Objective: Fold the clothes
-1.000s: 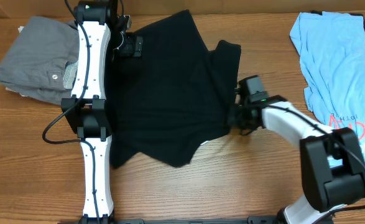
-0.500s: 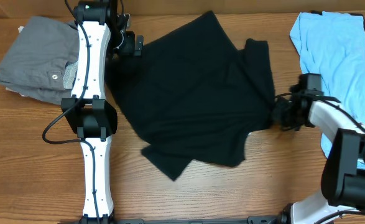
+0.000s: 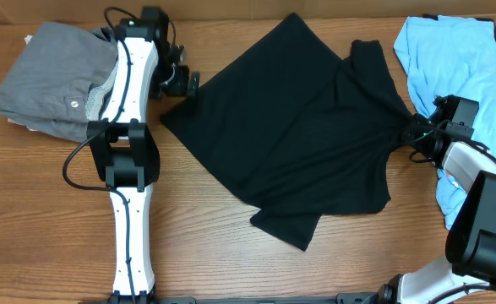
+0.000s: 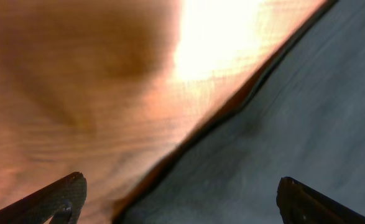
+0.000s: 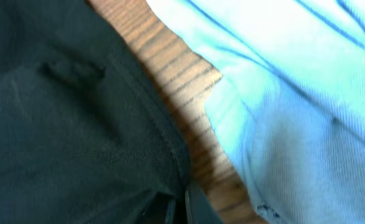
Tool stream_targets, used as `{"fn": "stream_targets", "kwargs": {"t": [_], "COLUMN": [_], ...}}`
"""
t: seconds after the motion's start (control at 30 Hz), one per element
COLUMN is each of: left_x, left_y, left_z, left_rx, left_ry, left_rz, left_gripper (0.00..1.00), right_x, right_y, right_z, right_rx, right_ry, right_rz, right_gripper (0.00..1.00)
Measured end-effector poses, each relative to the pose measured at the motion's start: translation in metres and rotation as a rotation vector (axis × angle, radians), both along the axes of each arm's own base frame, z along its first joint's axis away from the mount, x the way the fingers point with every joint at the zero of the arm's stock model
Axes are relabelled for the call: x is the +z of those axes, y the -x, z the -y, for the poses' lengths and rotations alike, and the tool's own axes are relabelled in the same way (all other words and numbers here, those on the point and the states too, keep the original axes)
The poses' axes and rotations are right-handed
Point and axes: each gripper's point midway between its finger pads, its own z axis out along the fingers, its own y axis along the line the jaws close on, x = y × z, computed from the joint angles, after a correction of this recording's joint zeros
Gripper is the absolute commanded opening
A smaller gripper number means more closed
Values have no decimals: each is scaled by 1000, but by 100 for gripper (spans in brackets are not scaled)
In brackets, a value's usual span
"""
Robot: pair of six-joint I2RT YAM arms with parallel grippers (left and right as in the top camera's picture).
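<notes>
On the table (image 3: 231,253) the T-shirt (image 3: 298,135) lies spread in the middle, turned so that one corner points to the back edge and another to the front. Close to its left, a little apart, I see a pile of folded clothes (image 3: 45,84). My left arm (image 3: 129,169) runs from the front edge to the back, between the pile and the T-shirt, and partly over the pile. The left gripper (image 3: 182,84) is just beside the T-shirt's left edge, toward the back. At the right, the other tee (image 3: 455,76) lies near the T-shirt, with a strip of table between them. The right gripper (image 3: 415,135) is at the T-shirt's right edge, between both garments.
</notes>
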Motion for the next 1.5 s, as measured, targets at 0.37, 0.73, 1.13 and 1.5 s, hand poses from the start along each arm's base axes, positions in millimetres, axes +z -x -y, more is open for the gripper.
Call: {"fn": "stream_targets", "kwargs": {"t": [0.37, 0.73, 1.13, 1.5], "left_x": [-18, -25, -26, -26], "left_y": [32, 51, 55, 63], "left_z": [2, -1, -6, -59], "left_rx": [-43, -47, 25, 230], "left_ry": [-5, -17, 8, 38], "left_rz": [-134, -193, -212, -268], "left_gripper": [88, 19, 4, 4], "right_x": [15, 17, 59, 57], "right_y": [-9, -8, 12, 96], "right_z": [21, 26, -15, -126], "right_rx": [-27, -15, 63, 215], "right_ry": [30, 5, -223, -413], "right_rz": [45, 55, -70, -462], "right_gripper": [4, 100, 100, 100]}}
